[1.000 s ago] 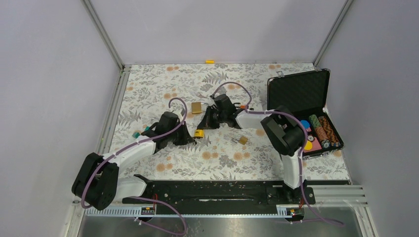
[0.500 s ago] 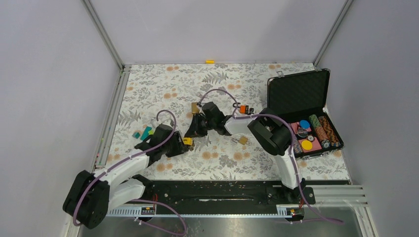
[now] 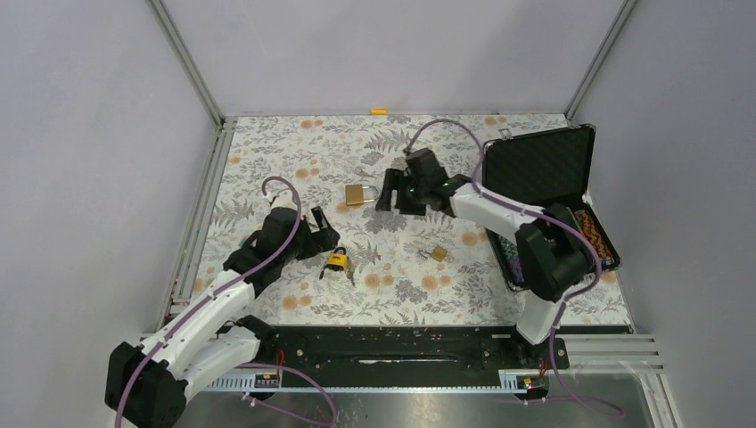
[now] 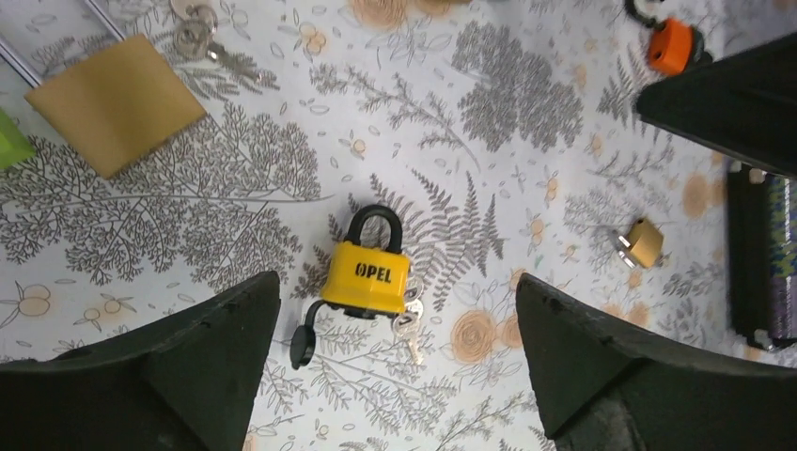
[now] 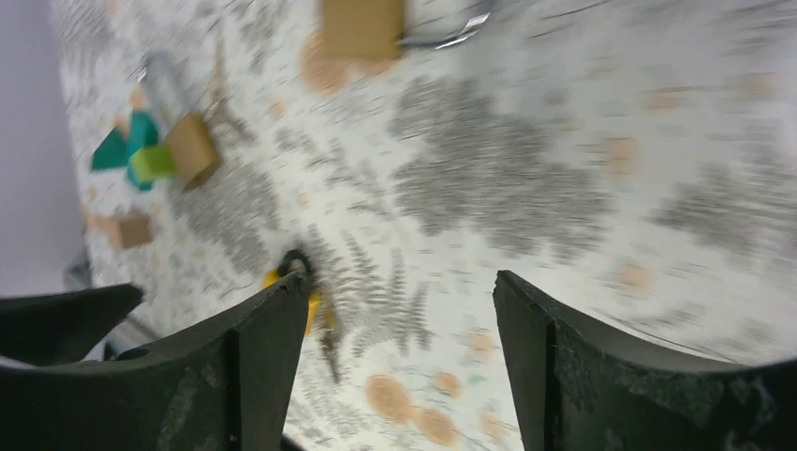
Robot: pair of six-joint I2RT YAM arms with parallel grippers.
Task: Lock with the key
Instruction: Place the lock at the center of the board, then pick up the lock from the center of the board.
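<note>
The yellow padlock [image 4: 368, 272] lies flat on the flowered table [image 3: 294, 160] with its black shackle down in the body. A bunch of silver keys [image 4: 409, 324] sits at its bottom edge, beside a dangling black cap [image 4: 303, 346]. My left gripper [image 4: 395, 376] hovers open just short of the padlock [image 3: 336, 260], touching nothing. My right gripper [image 3: 387, 196] is open and empty, further back near the big brass padlock [image 3: 358, 194]. In the blurred right wrist view the yellow padlock [image 5: 310, 305] peeks from behind one finger of the right gripper [image 5: 399, 366].
A small brass padlock [image 3: 439, 254] lies right of the yellow one. An orange padlock [image 4: 672, 45] sits by the right arm. An open black case [image 3: 539, 169] with coloured chips stands at the right edge. Teal and green blocks [image 5: 132, 150] lie towards the left.
Both grippers have opened and let go of the yellow padlock and key. The left arm drew back to the left; the right arm swung away to the back right.
</note>
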